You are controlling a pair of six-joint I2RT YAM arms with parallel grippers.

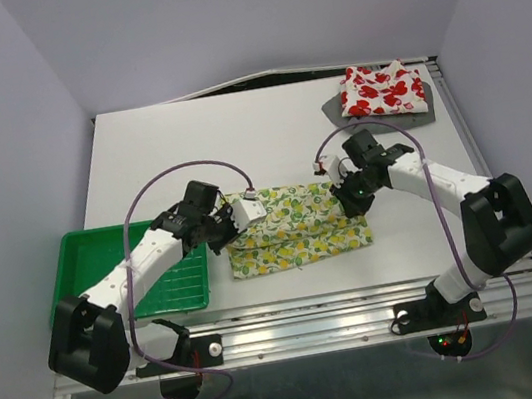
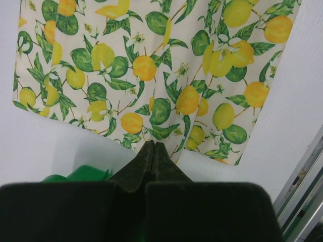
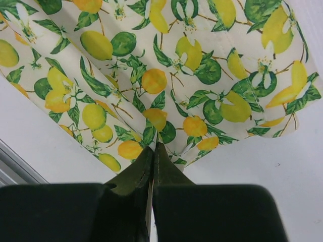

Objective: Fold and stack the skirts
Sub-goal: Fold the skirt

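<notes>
**Item:** lemon skirt [image 1: 298, 227].
**Handling (judged):** thin, light, limp cloth. It is likely to sag and slide and is not fragile. It is best pinched at the corners or side edges.
**Location:** mid-table, partly lifted, apparently doubled, between the two pincers.
**Left gripper** [image 2: 153, 147]: jaws pressed together, tips at the skirt's left edge.
**Right gripper** [image 3: 154, 150]: likewise closed, at the right edge.
Cloth is most likely caught by both.
**Red skirt** [image 1: 385, 87]: set on the grey skirt [image 1: 333, 108] at the far right corner.

White arms [image 1: 144, 260] — black joints [image 1: 88, 339], purple cables [image 1: 143, 193]
</notes>
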